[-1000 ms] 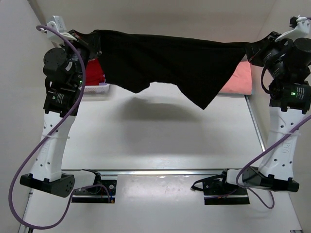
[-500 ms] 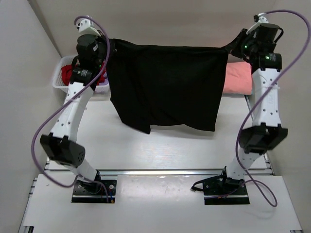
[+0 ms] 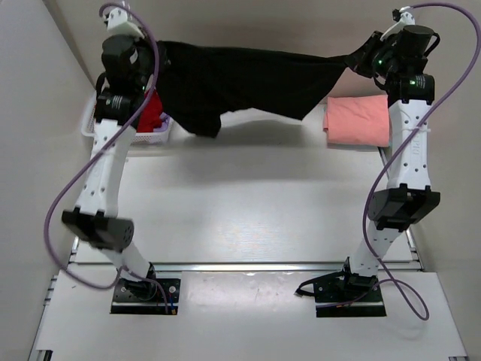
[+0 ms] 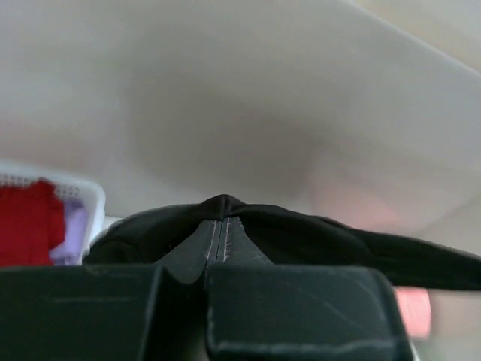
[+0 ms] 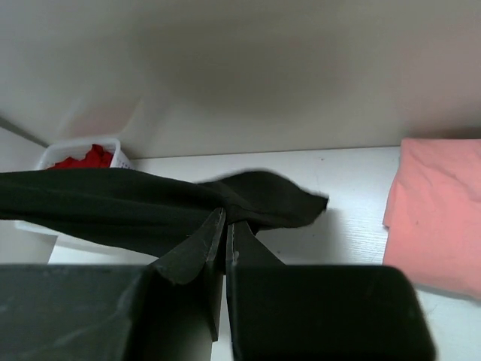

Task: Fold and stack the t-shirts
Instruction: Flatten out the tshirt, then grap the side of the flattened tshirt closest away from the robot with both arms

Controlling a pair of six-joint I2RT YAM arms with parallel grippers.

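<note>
Left arm (image 3: 104,171) and right arm (image 3: 409,143) both stretched high and far apart, jaws clamped tight.

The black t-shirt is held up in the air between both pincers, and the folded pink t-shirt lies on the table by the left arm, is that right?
Not quite. The black t-shirt does hang between the left pincer and the right pincer, but the folded pink t-shirt lies on the table by the right arm, not the left. The top external view shows it.
</note>
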